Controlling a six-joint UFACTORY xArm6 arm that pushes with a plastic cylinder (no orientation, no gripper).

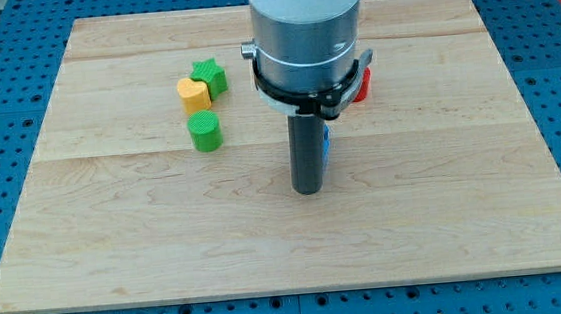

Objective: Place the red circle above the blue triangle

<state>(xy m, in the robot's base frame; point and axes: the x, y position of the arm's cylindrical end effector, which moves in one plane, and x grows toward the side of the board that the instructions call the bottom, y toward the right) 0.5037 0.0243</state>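
Observation:
My tip (pixel 308 189) rests on the wooden board (pixel 166 236) near its middle. A blue block (pixel 327 145) shows only as a thin sliver just right of the rod, mostly hidden behind it; its shape cannot be made out. A red block (pixel 360 85) peeks out at the right of the arm's body, above and right of the blue sliver, largely hidden. The tip is just below and left of the blue block.
A green star (pixel 211 75), a yellow heart (pixel 194 94) and a green cylinder (pixel 204 131) cluster at the view's upper left. The arm's wide grey body (pixel 308 34) covers the board's top centre. Blue pegboard surrounds the board.

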